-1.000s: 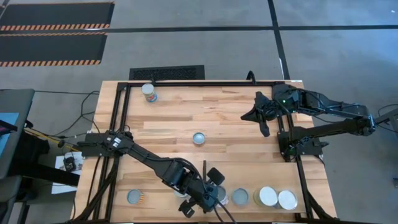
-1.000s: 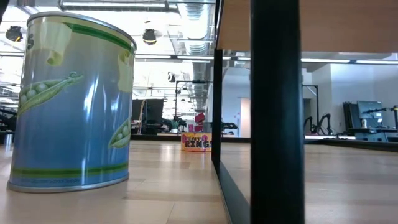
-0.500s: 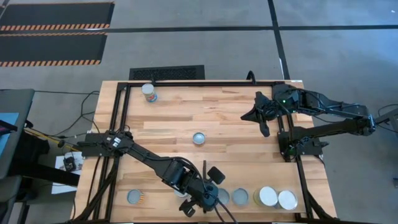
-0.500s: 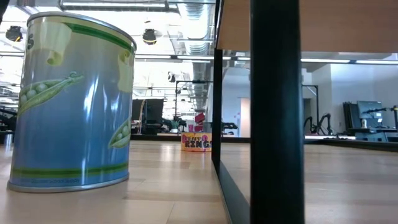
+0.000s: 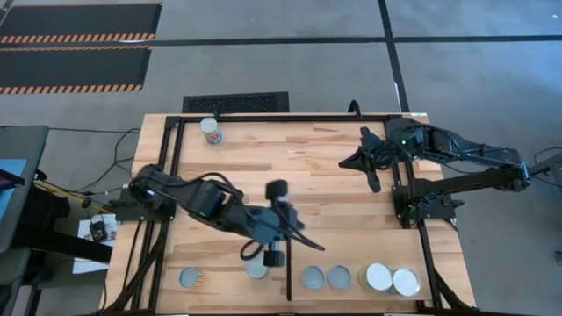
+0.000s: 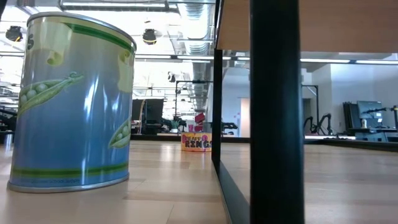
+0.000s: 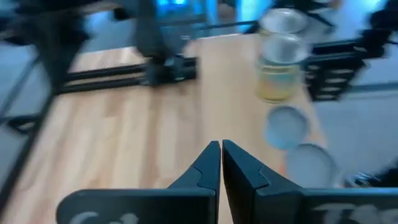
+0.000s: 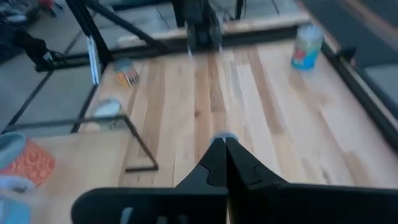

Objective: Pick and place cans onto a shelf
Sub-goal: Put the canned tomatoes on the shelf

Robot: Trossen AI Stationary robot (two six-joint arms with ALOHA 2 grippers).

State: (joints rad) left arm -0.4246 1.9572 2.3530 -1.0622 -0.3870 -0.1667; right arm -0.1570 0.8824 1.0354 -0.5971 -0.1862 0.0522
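Observation:
Several cans stand on their bases in a row on the shelf [image 5: 362, 251] along the near edge. The one closest to the black divider [image 5: 289, 279] is a silver-topped can [image 5: 313, 278]. Two more cans [image 5: 255, 268] [image 5: 190, 278] stand left of the divider, and one [image 5: 211, 130] stands at the far left. My left gripper [image 7: 221, 146] is shut and empty. It hangs blurred above the table's middle [image 5: 307, 239], pointing toward the right edge. My right gripper [image 8: 224, 143] is also shut and empty. It waits over the far right [image 5: 349, 162], aimed at a small can [image 8: 224, 136].
A black frame [image 5: 176, 167] runs round the table, and the right arm's base [image 5: 421, 206] stands on the right side. In the low view a tall blue pea can [image 6: 71, 102] and a black post [image 6: 277, 112] stand close by, with a small can [image 6: 196, 141] farther off.
My left gripper has risen and drawn back from the near edge toward the table's middle, rolling as it went. The silver-topped can it was over stays standing on the shelf just right of the divider.

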